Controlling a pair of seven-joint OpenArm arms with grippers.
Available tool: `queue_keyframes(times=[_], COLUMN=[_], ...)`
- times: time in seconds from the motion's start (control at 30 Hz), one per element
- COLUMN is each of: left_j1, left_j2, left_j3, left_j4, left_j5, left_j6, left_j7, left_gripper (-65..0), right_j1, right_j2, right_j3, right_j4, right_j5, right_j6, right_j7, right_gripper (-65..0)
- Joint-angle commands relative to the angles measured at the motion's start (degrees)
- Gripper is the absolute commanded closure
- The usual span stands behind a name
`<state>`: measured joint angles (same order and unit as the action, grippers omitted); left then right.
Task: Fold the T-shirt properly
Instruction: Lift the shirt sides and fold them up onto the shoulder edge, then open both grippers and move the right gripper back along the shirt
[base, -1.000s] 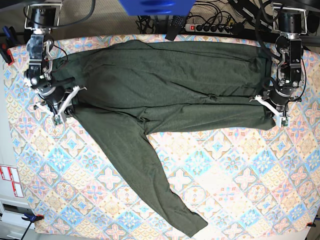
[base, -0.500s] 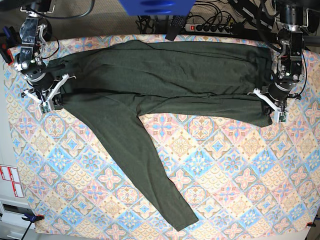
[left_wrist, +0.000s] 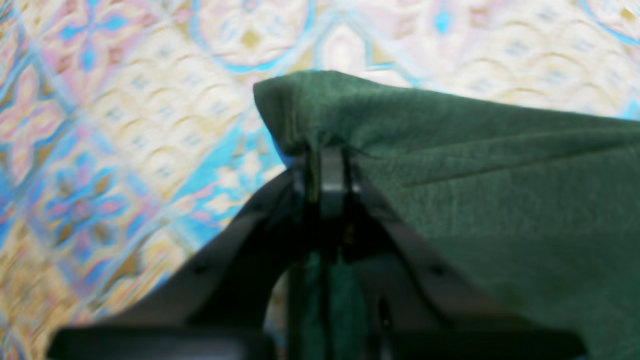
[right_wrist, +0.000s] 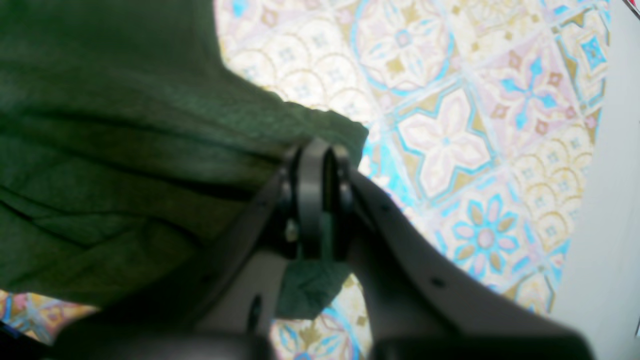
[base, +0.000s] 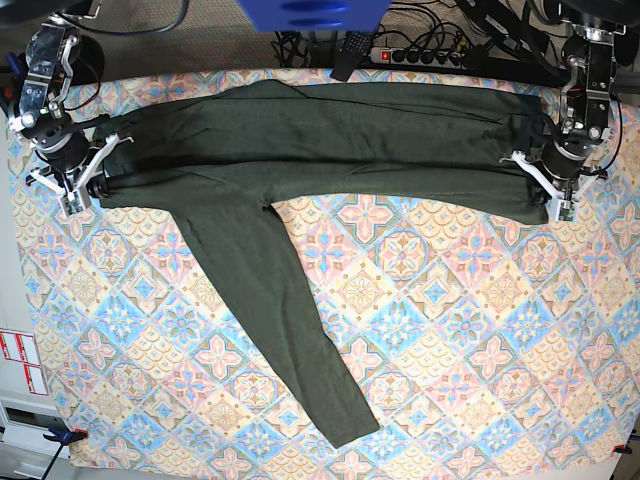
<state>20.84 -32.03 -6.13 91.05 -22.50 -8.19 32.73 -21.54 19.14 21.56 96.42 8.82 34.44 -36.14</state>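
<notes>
T-shirt (base: 330, 150) fabric, dark olive green, lies stretched in a long band across the far side of the table (base: 450, 340), which has a cover of blue, pink and cream tiles. One long sleeve (base: 275, 320) runs from the left part of the band down toward the near edge and lies flat on the tiles.

At the right end of the band in the base view, the left gripper (base: 553, 195) pinches a corner of the shirt. In the left wrist view its two black fingers (left_wrist: 330, 175) are pressed together on the cloth, and the green fabric (left_wrist: 475, 165) folds over the tips and spreads off to the right. The tiles behind it look blurry.

At the left end of the band, the right gripper (base: 80, 190) pinches the other corner. In the right wrist view its fingers (right_wrist: 312, 200) are pressed tight on the shirt edge, with a small bit of cloth (right_wrist: 310, 285) hanging below them. The rest of the shirt (right_wrist: 110, 150) bunches in soft folds to the left.

A power strip (base: 430, 55) with cables lies behind the table's far edge.
</notes>
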Motion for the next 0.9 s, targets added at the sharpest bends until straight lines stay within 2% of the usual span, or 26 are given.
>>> queue_keyframes(times=[0.0, 0.47, 0.67, 0.87], left_j1=[0.1, 2.1, 1.9, 1.9], left_j2=[-1.9, -2.4, -2.5, -2.6], left_j3=[-0.3, 0.9, 2.4, 3.9], left_j4=[1.0, 0.0, -3.4, -4.2], left_j5=[0.3, 0.8, 0.8, 0.8], left_j6=[0.2, 0.2, 0.2, 0.2], left_j7=[-1.2, -0.9, 1.6, 1.6], left_gripper=[0.0, 0.0, 0.0, 0.0], right_j1=[-0.8, -1.7, -1.6, -1.5], right_j2=[1.0, 1.0, 0.9, 1.0], right_j3=[0.7, 0.3, -1.6, -2.2], right_j4=[1.0, 0.4, -0.7, -3.0], right_j5=[0.2, 0.2, -0.1, -0.2], right_j6=[-0.1, -0.1, -0.1, -0.3], right_j7=[0.8, 0.4, 0.3, 0.3], right_gripper=[-1.5, -1.5, -2.0, -13.5])
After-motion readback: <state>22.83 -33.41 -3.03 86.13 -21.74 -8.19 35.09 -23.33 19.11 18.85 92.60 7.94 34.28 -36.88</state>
